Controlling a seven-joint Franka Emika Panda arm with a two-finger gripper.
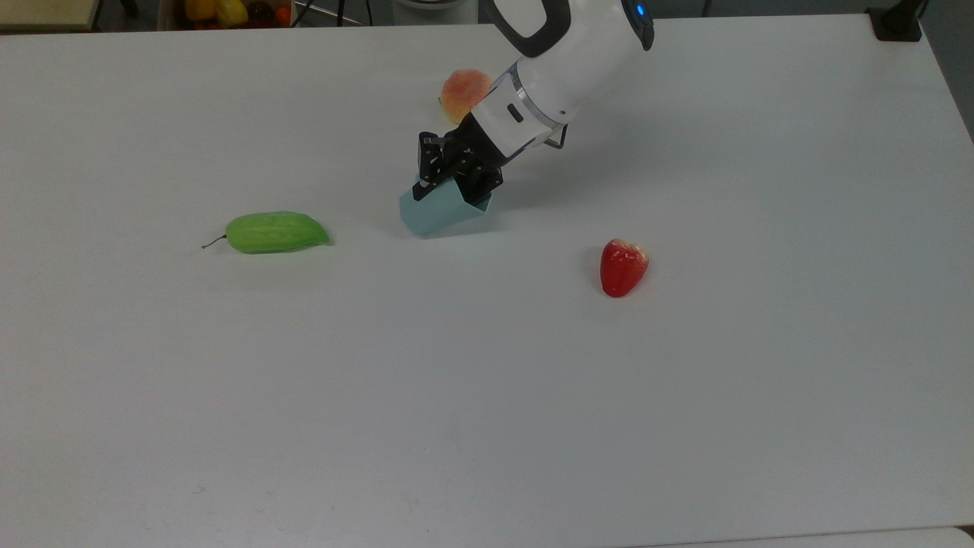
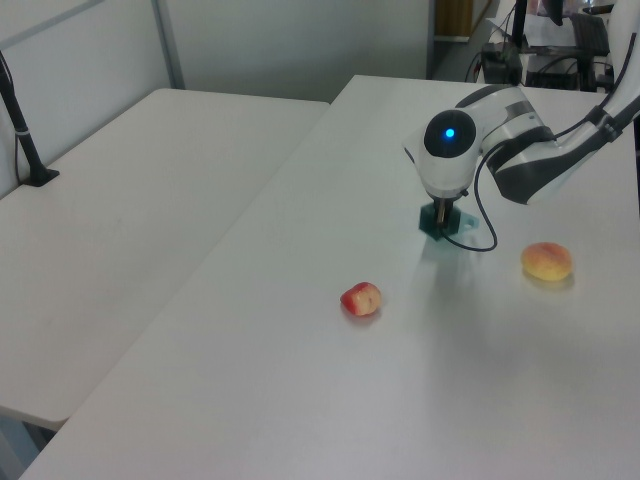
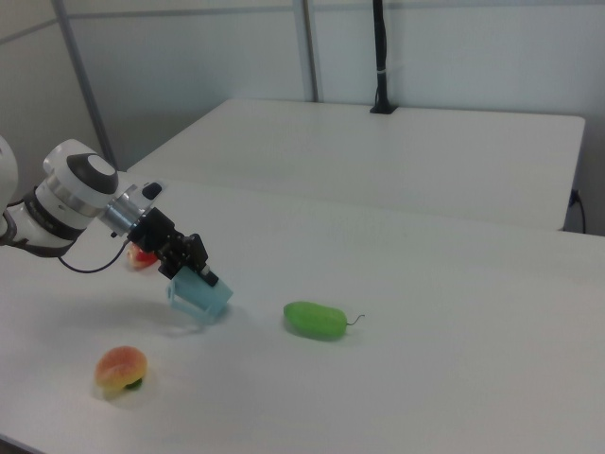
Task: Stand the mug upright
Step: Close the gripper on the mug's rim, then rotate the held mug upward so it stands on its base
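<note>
Hand is clamped on the mug at its upper edge, arm angled in from the top view's top edge, prob. so a wrist roll can swing the cup onto its base. Mug sits mid-worktop, tilted, one lower edge touching the surface, not upright yet. Green gourd-like fruit well apart on the top view's left, red fruit on the top view's right, peach just behind the arm; none in the way.
</note>
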